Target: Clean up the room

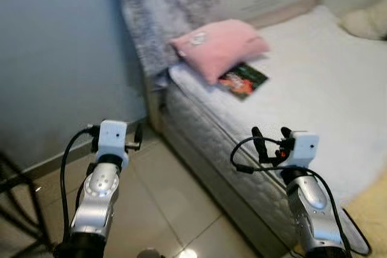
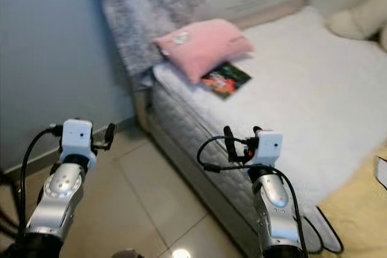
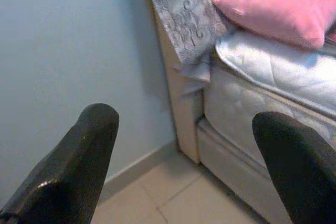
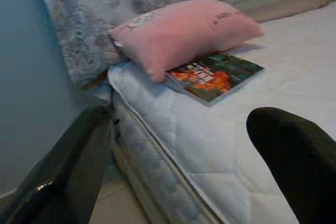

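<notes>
The robot stands at the corner of a bed (image 1: 314, 83) with a white quilted mattress. On the mattress, near its corner, lies a pink pillow (image 1: 219, 46). A book (image 1: 243, 80) with a dark green and orange cover lies flat on the mattress, and one end of it is under the edge of the pillow. Behind the pillow a grey patterned cloth (image 1: 163, 10) hangs over the end of the bed, close to the blue wall (image 1: 60, 58). At the far side of the bed there is a cream soft thing (image 1: 369, 21), too blurred to tell what it is.

The left claw (image 1: 138, 136) is raised over the tiled floor (image 1: 163, 203), beside the bed and apart from it. Its two fingers (image 3: 79, 161) stand wide apart and hold nothing; between them the wall and the bed corner are seen. The right claw (image 1: 269, 138) is raised over the side of the mattress, well apart from the book and the pillow. Its fingers (image 4: 294, 156) are also spread wide, with nothing between them. A yellow cloth (image 2: 357, 222) lies at the robot's right, on the bed.
</notes>
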Motion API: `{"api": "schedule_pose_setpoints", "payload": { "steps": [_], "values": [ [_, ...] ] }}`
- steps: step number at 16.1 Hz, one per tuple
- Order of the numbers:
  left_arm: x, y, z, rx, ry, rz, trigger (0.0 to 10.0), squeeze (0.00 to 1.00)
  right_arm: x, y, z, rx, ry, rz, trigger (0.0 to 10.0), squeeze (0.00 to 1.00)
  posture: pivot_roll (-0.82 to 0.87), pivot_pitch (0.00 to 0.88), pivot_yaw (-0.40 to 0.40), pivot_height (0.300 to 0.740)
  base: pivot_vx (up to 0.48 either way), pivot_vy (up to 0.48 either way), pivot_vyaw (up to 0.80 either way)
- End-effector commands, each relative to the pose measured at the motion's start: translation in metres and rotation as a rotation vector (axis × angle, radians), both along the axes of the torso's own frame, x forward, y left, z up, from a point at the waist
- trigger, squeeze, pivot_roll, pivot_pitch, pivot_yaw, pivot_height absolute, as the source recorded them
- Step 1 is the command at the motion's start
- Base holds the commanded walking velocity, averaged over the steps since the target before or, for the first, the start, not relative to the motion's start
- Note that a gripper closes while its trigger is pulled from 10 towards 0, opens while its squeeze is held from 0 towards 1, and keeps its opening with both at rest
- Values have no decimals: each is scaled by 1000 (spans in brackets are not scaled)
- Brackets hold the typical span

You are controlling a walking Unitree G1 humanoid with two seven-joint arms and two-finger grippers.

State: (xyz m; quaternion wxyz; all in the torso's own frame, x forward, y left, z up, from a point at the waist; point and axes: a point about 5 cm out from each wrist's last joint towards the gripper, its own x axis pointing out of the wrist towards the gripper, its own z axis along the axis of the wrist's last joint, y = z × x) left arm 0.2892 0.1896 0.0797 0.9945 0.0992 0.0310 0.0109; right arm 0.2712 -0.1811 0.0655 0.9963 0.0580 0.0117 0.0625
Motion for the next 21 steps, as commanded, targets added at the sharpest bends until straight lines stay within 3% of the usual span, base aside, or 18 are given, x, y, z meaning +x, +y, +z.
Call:
{"api": "schedule_pose_setpoints", "payload": {
  "steps": [1, 5, 13, 18, 21],
  "values": [
    [7, -11, 17, -37, -64, -52, 10000, 0, -3, -8, 2, -10, -11, -27, 10000, 24, -11, 0, -16, 740, 480, 0, 500],
    [15, -7, 23, -162, -34, 34, 10000, 0, -6, -5, 0, -17, -2, -23, 10000, 20, -20, 0, -2, 740, 463, 0, 500],
    [18, -4, 26, -141, -32, 34, 10000, 0, 3, -2, -9, -34, 64, -28, 10000, 0, 6, 0, -4, 740, 471, 0, 375],
    [16, -7, 28, -117, -38, -9, 10000, 0, 6, 0, -2, -19, 9, -25, 10000, 16, 23, 0, 8, 740, 480, 0, 354],
    [19, -4, 25, -131, -25, 24, 10000, 0, 7, 2, -4, -20, 12, -14, 10000, 39, 24, 0, 7, 740, 115, 0, 479]
  ]
}}
